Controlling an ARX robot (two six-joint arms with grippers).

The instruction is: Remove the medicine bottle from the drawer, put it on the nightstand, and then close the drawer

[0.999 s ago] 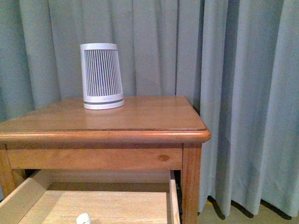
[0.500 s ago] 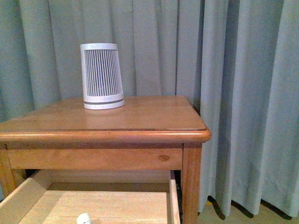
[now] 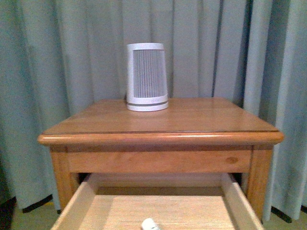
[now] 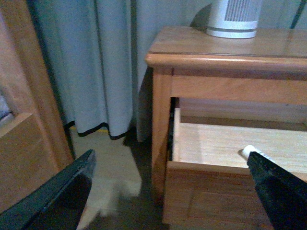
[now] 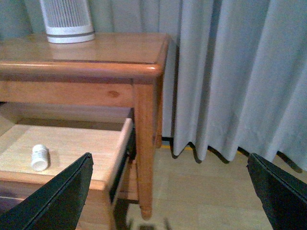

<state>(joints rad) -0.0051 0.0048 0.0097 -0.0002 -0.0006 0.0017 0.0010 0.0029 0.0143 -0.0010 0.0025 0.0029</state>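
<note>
left gripper (image 4: 170,158): fingers (image 4: 53,196) spread wide, nothing between them. It sits off the left front corner of the nightstand (image 4: 192,43). A wood panel (image 4: 24,120) stands further left, apart from the nightstand. Curtain (image 4: 96,62) and a strip of floor (image 4: 110,163) fill the gap.

The nightstand is square-on in the front view. A slatted cylinder (image 3: 147,76) stands upright on top, at the far edge, slightly left of centre. There's a knot (image 3: 231,160) on the rail under the top, right side.

The drawer (image 3: 76,206) is pulled out toward the robot, pale inside showing. The bottle (image 3: 149,224) is in it, on the drawer bottom, about mid-width, toward the near end, clear of both side walls.
- Front view: cut off by the frame edge, only the white top shows.
- Left wrist view: half hidden behind one finger.
- Right wrist view: all of it shows, white cap on white body. Lying on its side.

The bottle is not on the nightstand top yet.

right gripper (image 5: 169,157): also spread wide, pinching nothing. It sits off the right front corner of the nightstand, on the near side of the open drawer. The bottle is well apart from both its fingers.

Right of the nightstand the curtain hangs down to the floor.
</note>
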